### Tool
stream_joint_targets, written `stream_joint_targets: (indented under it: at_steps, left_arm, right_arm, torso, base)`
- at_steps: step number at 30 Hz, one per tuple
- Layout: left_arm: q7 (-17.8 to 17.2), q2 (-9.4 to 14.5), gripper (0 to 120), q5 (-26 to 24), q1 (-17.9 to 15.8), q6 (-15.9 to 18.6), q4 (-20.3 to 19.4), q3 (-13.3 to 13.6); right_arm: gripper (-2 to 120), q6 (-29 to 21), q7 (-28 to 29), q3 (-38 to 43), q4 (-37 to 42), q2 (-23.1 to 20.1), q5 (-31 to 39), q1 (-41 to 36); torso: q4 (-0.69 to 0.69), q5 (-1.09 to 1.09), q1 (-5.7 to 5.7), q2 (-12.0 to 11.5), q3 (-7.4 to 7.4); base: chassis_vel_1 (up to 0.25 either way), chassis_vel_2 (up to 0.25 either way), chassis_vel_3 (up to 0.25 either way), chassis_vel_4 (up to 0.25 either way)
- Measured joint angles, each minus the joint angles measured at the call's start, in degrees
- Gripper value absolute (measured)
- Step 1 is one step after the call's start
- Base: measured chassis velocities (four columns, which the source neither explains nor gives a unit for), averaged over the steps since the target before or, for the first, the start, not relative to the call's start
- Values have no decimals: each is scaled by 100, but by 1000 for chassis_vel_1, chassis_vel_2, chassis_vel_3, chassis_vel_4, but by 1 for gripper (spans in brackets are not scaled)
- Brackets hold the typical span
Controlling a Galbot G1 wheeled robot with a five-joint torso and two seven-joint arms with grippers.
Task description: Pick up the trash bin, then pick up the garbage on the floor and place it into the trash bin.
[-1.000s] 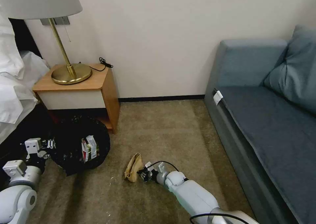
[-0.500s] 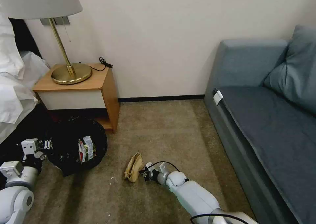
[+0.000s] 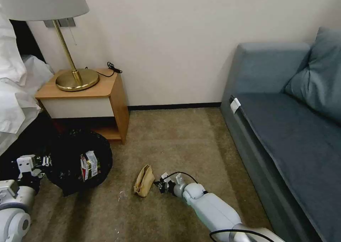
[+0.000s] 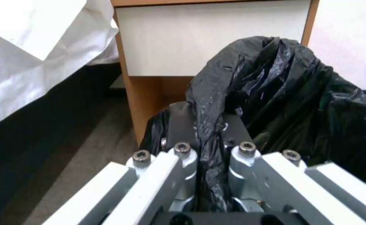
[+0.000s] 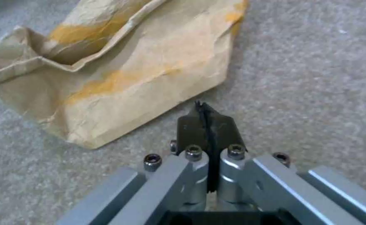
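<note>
On the carpet [image 3: 184,139], the garbage [image 3: 144,181] lies lengthwise toward the wall.

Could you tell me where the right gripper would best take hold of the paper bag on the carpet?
Probably the raised, crumpled fold at the open mouth of the paper bag, approached from above. The bag stands mouth up on the carpet, so that ridge offers something to pinch. The right gripper, shut beside it, would need to open first.

Hotel-style bedroom: white bedding [image 3: 14,92], bedside table [image 3: 88,96] with brass lamp [image 3: 71,57], blue sofa [image 3: 291,128], carpet [image 3: 177,135].
</note>
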Motion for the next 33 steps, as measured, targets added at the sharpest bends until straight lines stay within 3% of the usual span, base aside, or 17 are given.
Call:
stream_joint_targets:
  at_steps: [13, 28, 30, 33]
  left_arm:
    - [11, -38, 4, 121, 213, -17, 4, -155]
    - [-5, -183, 4, 268, 362, -83, 350, -445]
    - [-6, -189, 4, 268, 362, -82, 372, -466]
    - [-6, -239, 4, 299, 356, -83, 405, -474]
  right_arm:
    - [0, 16, 14, 56, 219, -171, -6, 81]
    - [0, 41, -73, -320, 182, -78, 53, 571]
    - [3, 50, -82, -346, 140, -52, 75, 621]
    - [19, 74, -102, -377, 36, 32, 83, 722]
  torso:
    - [0, 0, 0, 0, 0]
    - [0, -1, 0, 0, 0]
    - [0, -1, 0, 0, 0]
    - [0, -1, 0, 0, 0]
  base:
    - [0, 0, 0, 0]
    - [0, 0, 0, 0]
    - [0, 0, 0, 0]
    - [0, 0, 0, 0]
